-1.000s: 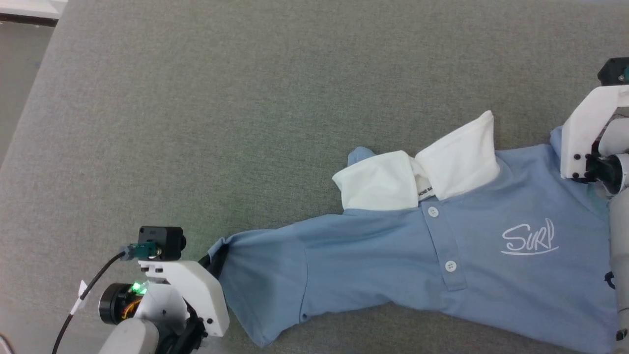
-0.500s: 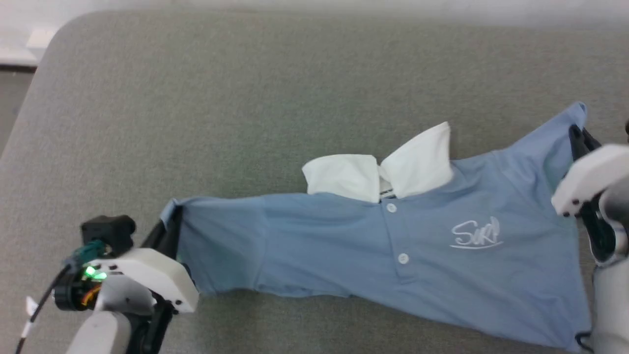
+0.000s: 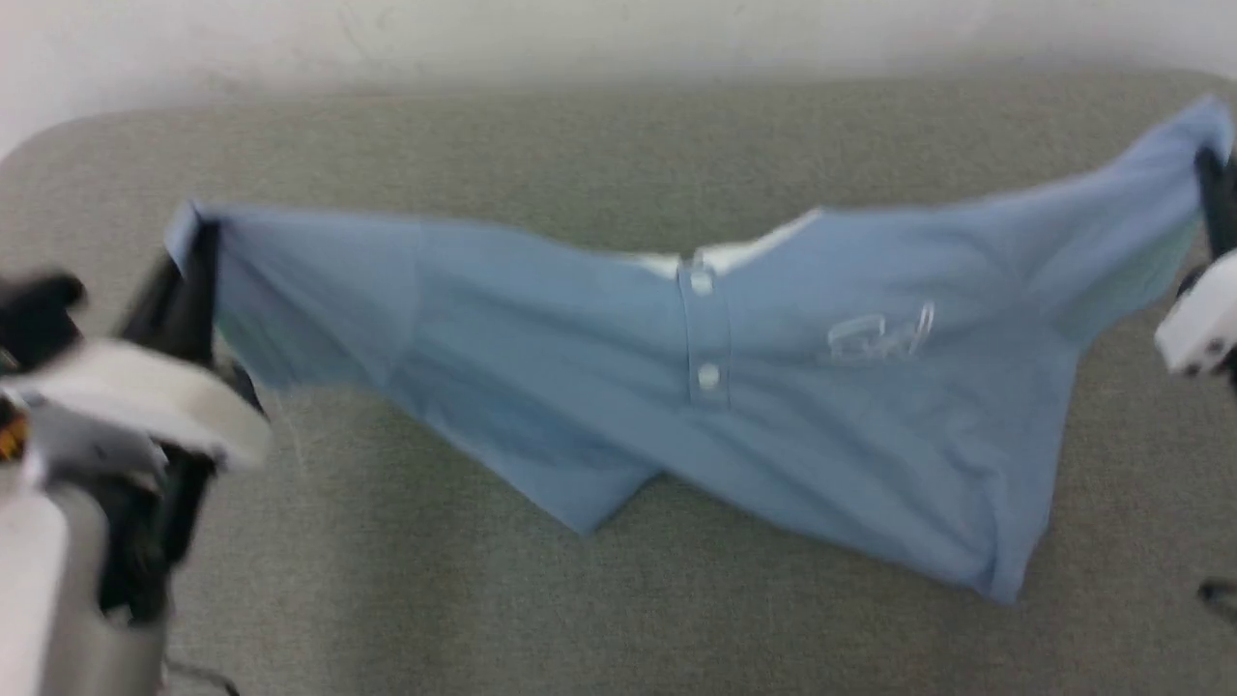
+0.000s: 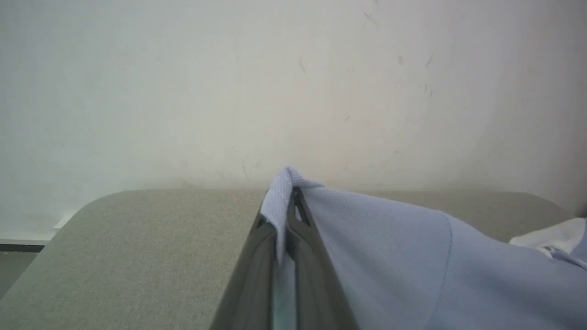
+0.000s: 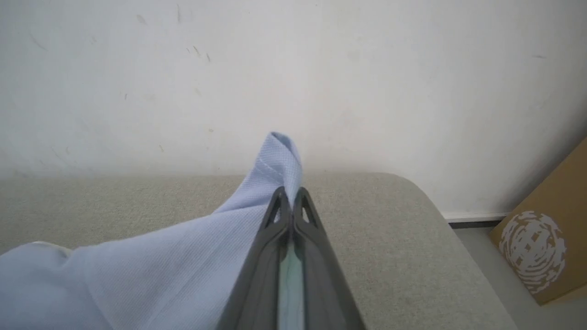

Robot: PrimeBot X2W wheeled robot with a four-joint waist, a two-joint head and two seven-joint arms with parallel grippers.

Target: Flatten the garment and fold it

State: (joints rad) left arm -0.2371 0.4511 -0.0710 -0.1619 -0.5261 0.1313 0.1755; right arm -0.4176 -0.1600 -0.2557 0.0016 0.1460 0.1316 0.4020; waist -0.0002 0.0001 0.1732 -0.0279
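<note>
grey table [image 3: 580, 619] bare around garment [image 3: 773, 406], wall [image 4: 275, 91] behind, cardboard box [image 5: 545, 238] beside

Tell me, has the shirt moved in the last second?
Yes: the garment, flat on the grey table before, now hangs raised between left gripper and right gripper.

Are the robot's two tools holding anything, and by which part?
Yes: the light blue polo shirt. The left tool pinches the end of one sleeve, the right tool the end of the other.

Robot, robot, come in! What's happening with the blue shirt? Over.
Left pincer shut on one sleeve, right pincer shut on the other. Shirt stretched wide between them over the grey table. Nothing in the way. Over.
</note>
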